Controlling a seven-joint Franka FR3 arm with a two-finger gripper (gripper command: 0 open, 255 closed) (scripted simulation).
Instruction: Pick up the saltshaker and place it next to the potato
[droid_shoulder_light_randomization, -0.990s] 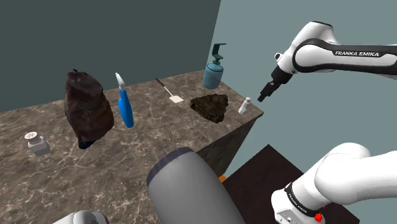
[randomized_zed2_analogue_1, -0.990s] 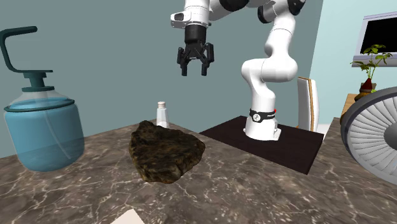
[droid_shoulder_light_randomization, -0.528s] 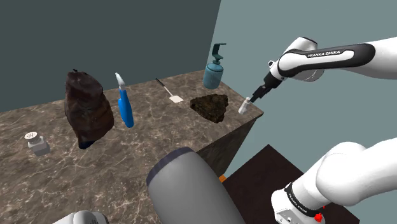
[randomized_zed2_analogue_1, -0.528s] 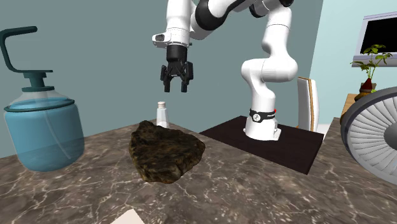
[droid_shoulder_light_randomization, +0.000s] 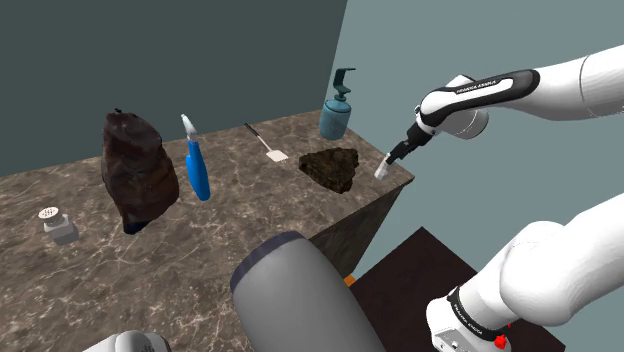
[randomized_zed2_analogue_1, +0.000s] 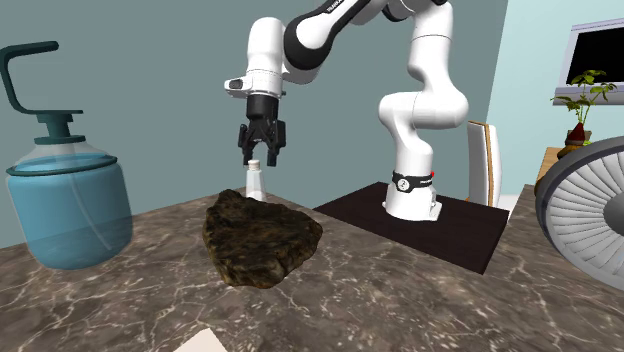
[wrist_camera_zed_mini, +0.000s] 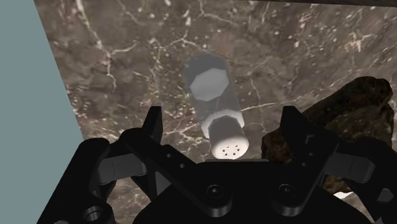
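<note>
While the black two-finger pincer (randomized_zed2_analogue_1: 260, 157) hangs spread apart over the small white cylindrical saltshaker (randomized_zed2_analogue_1: 255, 180), upright at the dark marble tabletop's (droid_shoulder_light_randomization: 230, 230) corner just beside the lumpy brown potato (randomized_zed2_analogue_1: 262, 238), I'd lower straight, centre the cap, then close on the body. I cannot tell what the translucent blue pump bottle (randomized_zed2_analogue_1: 68, 200) contains.

Flat, even light in all views, rather dim, with no visible cast shadows on the counter (droid_shoulder_light_randomization: 250, 200). In the shoulder view the left wall (droid_shoulder_light_randomization: 150, 60) reads darker than the right wall (droid_shoulder_light_randomization: 400, 40). Wrist view: gripper (wrist_camera_zed_mini: 222, 124) near-solid black, saltshaker (wrist_camera_zed_mini: 213, 102) pale, all sharp edge to edge.
</note>
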